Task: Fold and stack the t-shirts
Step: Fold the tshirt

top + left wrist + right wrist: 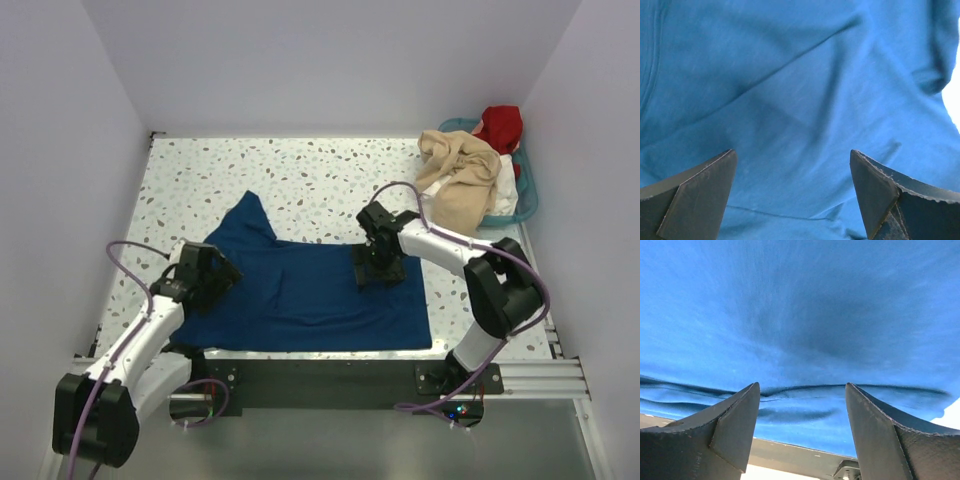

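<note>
The navy t-shirt (310, 300) lies spread on the bench (300, 180), under both sets of fingers. The other t-shirts (460, 185) are heaped in the teal basket (531, 205), well beyond the right fingers (378, 270).

The left fingers (212, 272) stand wide open over creased cloth near the shirt's left edge. The right fingers are parted and empty, with a raised crease running between their tips.

To fold cleanly, I judge each pair should settle onto the cloth and pinch only the top layer at the edge. Both should then lift together, so the fold line stays straight.
</note>
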Robot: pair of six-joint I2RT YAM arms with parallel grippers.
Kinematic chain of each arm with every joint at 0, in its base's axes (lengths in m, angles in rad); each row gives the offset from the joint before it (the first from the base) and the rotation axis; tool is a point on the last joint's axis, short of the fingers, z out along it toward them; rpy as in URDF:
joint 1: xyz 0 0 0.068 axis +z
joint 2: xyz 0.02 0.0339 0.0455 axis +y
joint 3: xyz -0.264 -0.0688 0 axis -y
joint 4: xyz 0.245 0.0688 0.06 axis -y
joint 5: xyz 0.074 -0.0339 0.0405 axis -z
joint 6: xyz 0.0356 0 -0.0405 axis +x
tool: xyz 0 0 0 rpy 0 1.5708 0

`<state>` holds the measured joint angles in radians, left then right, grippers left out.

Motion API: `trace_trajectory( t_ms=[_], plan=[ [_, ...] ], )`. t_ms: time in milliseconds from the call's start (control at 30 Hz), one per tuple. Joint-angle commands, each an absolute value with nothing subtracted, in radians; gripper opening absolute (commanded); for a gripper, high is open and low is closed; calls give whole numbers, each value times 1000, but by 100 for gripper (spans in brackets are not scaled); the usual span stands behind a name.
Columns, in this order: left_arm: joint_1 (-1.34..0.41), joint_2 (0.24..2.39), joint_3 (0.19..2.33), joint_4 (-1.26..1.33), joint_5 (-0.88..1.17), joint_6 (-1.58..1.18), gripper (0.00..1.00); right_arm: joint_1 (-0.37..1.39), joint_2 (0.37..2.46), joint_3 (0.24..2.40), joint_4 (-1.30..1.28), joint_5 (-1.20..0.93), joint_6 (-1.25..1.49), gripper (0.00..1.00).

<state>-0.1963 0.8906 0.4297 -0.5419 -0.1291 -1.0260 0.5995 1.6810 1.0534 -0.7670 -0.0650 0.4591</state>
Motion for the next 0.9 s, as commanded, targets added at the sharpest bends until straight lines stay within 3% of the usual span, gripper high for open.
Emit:
trace_trajectory(
  t_ms=[0, 167, 333, 867],
  plan=[
    [-187, 942, 552, -525, -198, -922, 100, 498, 1597, 1166, -841, 26, 453, 73],
    [-190, 1060, 646, -410, -201, -825, 100, 335, 1583, 1216, -807, 112, 379, 71],
    [-189, 1176, 770, -356, -184, -743, 100, 197, 1627, 1235, -690, 132, 344, 54],
    [-189, 1261, 842, -298, -117, -680, 100, 143, 1776, 1195, -545, 103, 327, 41]
  ],
)
